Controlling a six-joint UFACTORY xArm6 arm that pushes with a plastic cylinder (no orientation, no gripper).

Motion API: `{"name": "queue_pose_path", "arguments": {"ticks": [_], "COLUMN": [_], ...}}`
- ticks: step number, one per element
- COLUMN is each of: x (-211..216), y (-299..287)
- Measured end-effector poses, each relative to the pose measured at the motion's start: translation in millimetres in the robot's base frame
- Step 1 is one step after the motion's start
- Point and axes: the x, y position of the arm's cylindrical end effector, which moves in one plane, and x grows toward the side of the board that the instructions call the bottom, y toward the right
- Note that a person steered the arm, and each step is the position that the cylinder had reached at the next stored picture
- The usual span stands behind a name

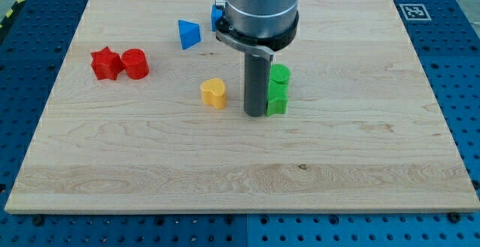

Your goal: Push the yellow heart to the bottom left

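The yellow heart (214,93) sits a little left of the tabletop's (150,172) middle, standing as a short block; from here I cannot make out for certain which way its point faces, and its footprint looks nearly as wide as it is long, so I cannot name a long axis. My tip (255,114) rests on the wood just to the view's right of the heart, with a narrow strip of bare board between them, so they are near but not touching. There are no jaws on this rig, only the dark rod, so nothing is gripped; whether the rod's right side touches the green blocks I cannot tell. Those are two green blocks, the upper green block (280,74) round-topped and the lower green block (277,100) directly below it, both crowded right against the rod. Toward the view's bottom left of the heart the wood lies open all the way to the corner. Well apart on the left edge side stand a red star (106,63) and a red cylinder (136,64), touching each other. A blue triangular block (188,34) lies above the heart, and a second blue block (217,14) peeks out beside the arm's housing, mostly hidden.
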Motion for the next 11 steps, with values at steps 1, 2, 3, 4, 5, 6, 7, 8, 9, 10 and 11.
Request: {"name": "queue_pose_path", "arguments": {"ticks": [1, 2, 3, 4, 5, 6, 7, 8, 9, 10, 11], "x": [-22, -30, -30, -30, -28, -13, 17, 48, 78, 106, 112], "y": [0, -6, -33, -69, -94, -120, -134, -144, -164, -185, -187]}}
